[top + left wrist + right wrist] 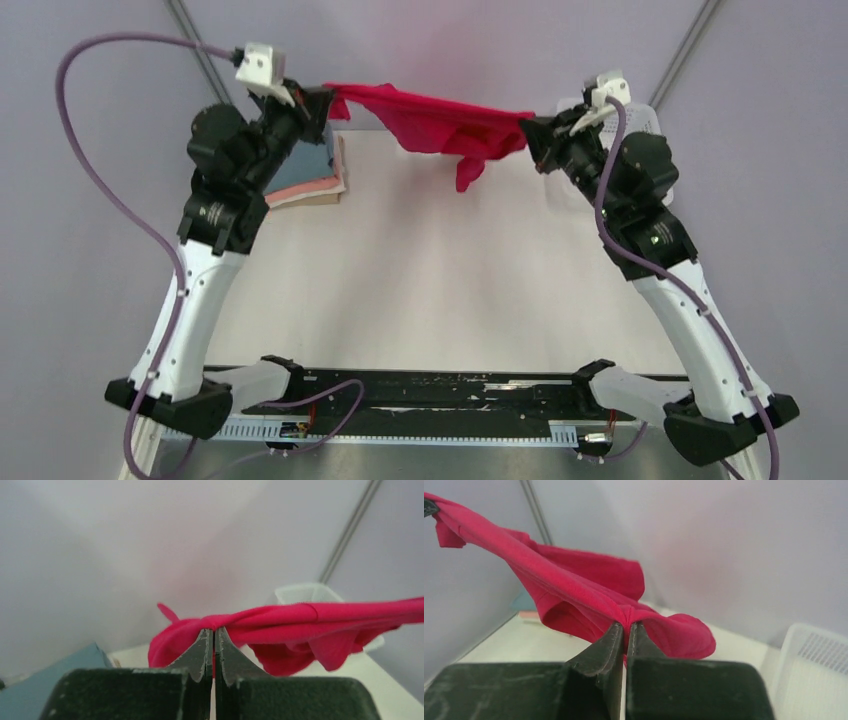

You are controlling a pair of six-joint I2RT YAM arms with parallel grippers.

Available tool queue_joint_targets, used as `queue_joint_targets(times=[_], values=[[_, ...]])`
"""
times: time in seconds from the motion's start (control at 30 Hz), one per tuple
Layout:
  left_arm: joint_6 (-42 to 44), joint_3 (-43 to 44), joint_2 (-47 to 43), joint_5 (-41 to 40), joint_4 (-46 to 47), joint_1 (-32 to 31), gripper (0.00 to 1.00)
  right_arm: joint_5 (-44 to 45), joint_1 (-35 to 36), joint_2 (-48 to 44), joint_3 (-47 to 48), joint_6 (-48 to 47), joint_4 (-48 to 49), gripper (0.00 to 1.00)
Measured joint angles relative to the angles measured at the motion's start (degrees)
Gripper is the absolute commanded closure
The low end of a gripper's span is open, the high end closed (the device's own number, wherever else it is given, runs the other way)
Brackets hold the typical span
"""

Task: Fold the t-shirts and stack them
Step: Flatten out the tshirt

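Note:
A crimson-red t-shirt hangs stretched in the air between both grippers at the far end of the table, with a loose part drooping near its right end. My left gripper is shut on its left end; the cloth bunches at the closed jaws. My right gripper is shut on its right end, with the cloth pinched between its fingers. A stack of folded shirts, teal-blue on top with salmon-pink and cream edges below, lies at the far left, partly behind the left arm.
A white mesh basket stands at the far right behind the right arm, also in the right wrist view. The cream table top stretches between the arms. Grey walls close the back and sides.

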Motion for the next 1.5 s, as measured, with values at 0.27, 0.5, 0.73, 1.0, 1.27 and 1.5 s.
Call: queue_joint_targets(times=[0.27, 0.5, 0.73, 1.0, 1.27, 1.5], values=[[-10.3, -50.9, -19.5, 2.5, 8.6, -4.9, 1.00, 3.4, 1.8, -15.5, -34.1, 14.5, -11.5, 0.98], [-27.2, -80.4, -27.1, 2.3, 6.5, -23.2, 0.28, 7.6, 2.1, -24.9, -52.9, 28.8, -26.8, 0.57], [-33.8, -80.6, -30.2, 3.7, 5.4, -28.4, 0.00, 22.7, 1.8, -23.5, -53.2, 38.2, -34.1, 0.00], [-29.4, -61.4, -19.4, -6.5, 4.2, -25.6, 0.00, 17.2, 1.8, -22.6, -47.9, 37.6, -32.2, 0.00], [-22.6, -32.9, 17.5, -5.0, 5.9, -12.1, 0.00, 0.1, 5.8, -8.4, -55.8, 36.7, -15.1, 0.00], [-20.7, -18.9, 39.3, -0.1, 2.3, -9.3, 0.00, 4.9, 5.0, 1.7, -55.5, 37.2, -9.7, 0.00]])
